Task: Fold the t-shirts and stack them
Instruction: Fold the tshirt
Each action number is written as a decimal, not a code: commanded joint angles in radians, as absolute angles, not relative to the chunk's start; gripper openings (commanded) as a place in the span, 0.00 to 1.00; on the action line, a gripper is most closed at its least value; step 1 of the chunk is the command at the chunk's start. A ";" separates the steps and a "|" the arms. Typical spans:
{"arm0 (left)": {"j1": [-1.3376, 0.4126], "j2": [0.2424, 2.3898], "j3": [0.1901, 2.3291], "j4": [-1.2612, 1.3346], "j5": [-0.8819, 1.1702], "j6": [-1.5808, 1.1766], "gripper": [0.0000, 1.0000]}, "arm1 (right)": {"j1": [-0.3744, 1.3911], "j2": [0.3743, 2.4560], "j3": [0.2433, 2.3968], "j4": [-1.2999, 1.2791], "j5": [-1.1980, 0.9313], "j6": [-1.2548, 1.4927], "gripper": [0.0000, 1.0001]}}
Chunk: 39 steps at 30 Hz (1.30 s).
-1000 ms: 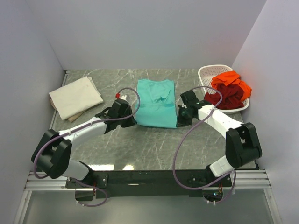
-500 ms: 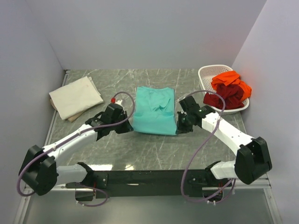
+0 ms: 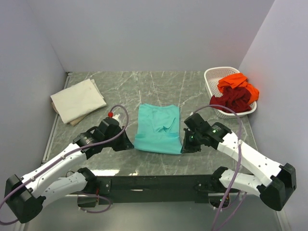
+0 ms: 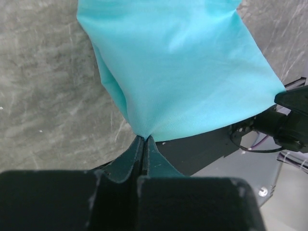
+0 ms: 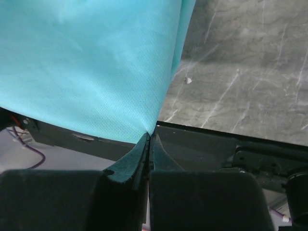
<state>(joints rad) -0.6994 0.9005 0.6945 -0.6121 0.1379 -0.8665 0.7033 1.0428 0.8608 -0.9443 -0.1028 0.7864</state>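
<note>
The teal t-shirt (image 3: pixel 157 127) is held up over the middle of the table, stretched between both grippers. My left gripper (image 3: pixel 131 144) is shut on its near left corner, and the wrist view shows the cloth (image 4: pixel 178 67) pinched at the fingertips. My right gripper (image 3: pixel 183 147) is shut on its near right corner, with the cloth (image 5: pixel 86 62) pinched the same way. The cream t-shirt (image 3: pixel 77 100) lies folded at the back left. The orange t-shirt (image 3: pixel 237 83) and the dark red t-shirt (image 3: pixel 233 100) lie in the basket.
The white lattice basket (image 3: pixel 211 76) stands at the back right by the wall. The black front rail (image 3: pixel 154 183) of the table runs below both grippers. Grey walls close in the left, back and right.
Both grippers have pulled the teal t-shirt toward the near edge of the table, its near corners still held. Both arms have stretched out higher and nearer.
</note>
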 commanded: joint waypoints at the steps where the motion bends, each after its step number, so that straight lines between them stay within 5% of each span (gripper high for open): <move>1: -0.703 0.902 0.753 -0.632 0.126 -0.900 0.00 | 0.707 1.026 0.946 -1.034 -0.034 0.833 0.00; 18: -0.658 1.203 0.971 -0.465 0.048 -0.779 0.00 | 0.566 1.186 1.138 -0.936 0.091 0.712 0.00; 39: -0.416 1.460 1.074 -0.267 0.253 -0.703 0.00 | 0.377 1.607 1.503 -0.831 0.057 0.474 0.00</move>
<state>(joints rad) -0.4442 1.4506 1.0164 -0.3149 0.2234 -0.7383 0.3981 1.5787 1.4242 -0.8524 0.0341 0.5205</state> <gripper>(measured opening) 0.013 0.007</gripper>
